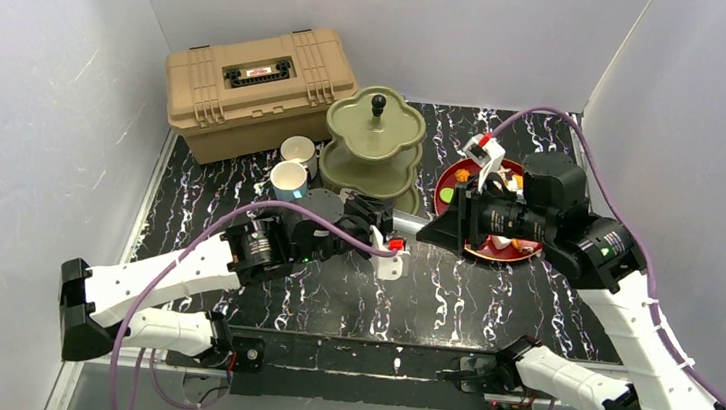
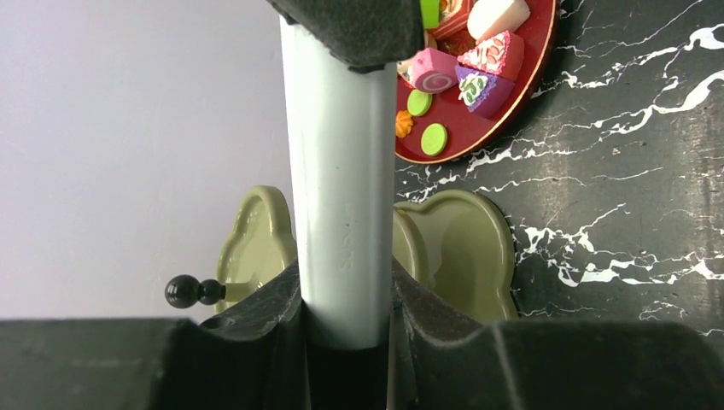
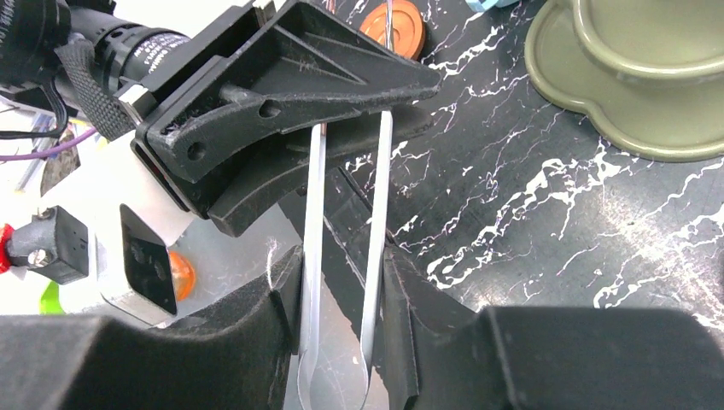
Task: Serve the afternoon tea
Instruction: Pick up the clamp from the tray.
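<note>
A pair of silver tongs [image 1: 409,226] spans the gap between my two grippers over the middle of the table. My left gripper [image 1: 389,228] is shut on one end. In the left wrist view its jaws [image 2: 341,278] press both edges of the flat grey blade [image 2: 341,171]. My right gripper [image 1: 434,232] is shut on the looped end, both thin arms [image 3: 376,213] running out from between its jaws [image 3: 341,265]. The olive-green tiered stand [image 1: 376,136] is behind them, with nothing showing on its tiers. Toy cakes [image 2: 478,81] lie on a red plate [image 1: 454,179].
A white mug [image 1: 297,148] and a light-blue mug [image 1: 288,179] stand left of the stand. The tan toolbox [image 1: 255,84] fills the back left corner. A brown-orange round saucer [image 3: 401,26] lies beyond the left gripper. White walls close in three sides.
</note>
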Action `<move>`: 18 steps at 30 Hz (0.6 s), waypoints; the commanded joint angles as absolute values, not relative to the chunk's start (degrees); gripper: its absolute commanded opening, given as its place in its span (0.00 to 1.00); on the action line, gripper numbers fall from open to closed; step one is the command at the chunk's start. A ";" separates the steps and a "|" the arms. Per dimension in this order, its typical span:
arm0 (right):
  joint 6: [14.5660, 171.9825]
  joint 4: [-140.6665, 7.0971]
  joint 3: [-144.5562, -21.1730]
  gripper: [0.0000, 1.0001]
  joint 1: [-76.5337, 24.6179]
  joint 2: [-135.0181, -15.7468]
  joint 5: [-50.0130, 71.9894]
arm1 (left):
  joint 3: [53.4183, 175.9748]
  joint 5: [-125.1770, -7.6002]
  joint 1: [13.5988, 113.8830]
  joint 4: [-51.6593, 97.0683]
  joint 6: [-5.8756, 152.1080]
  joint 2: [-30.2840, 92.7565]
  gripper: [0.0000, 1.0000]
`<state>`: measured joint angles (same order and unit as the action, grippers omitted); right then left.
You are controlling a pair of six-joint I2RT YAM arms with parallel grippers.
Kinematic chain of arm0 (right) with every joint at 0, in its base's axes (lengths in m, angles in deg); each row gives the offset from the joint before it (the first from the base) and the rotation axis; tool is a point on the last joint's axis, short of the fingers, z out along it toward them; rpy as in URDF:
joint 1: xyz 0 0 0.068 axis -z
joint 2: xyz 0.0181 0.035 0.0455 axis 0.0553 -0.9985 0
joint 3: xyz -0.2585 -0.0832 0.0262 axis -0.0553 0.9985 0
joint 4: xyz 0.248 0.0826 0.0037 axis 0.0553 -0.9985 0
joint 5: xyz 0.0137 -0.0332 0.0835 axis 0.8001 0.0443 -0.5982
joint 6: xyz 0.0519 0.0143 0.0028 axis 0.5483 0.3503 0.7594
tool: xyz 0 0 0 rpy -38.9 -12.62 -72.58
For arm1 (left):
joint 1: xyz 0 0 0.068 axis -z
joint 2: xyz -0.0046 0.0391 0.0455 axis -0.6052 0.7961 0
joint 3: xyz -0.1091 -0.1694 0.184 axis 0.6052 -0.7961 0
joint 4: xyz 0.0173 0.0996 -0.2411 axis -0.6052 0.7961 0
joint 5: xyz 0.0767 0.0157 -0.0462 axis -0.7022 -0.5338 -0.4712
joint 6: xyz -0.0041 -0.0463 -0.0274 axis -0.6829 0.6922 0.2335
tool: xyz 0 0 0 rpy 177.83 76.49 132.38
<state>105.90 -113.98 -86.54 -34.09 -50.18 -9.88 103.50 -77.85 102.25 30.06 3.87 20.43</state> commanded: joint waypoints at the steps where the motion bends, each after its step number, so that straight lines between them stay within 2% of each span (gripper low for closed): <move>1: 106.96 -108.19 -87.28 0.32 -34.27 -49.48 -10.45 | 103.99 -79.08 102.46 28.70 5.60 20.20 0.16; 6: 108.07 -106.07 -85.49 0.46 -34.23 -49.33 -10.35 | 102.74 -78.30 102.46 27.74 4.40 19.38 0.15; 18: 110.29 -102.30 -81.41 0.56 -34.26 -50.28 -12.98 | 103.45 -76.95 102.46 26.42 -0.09 20.93 0.15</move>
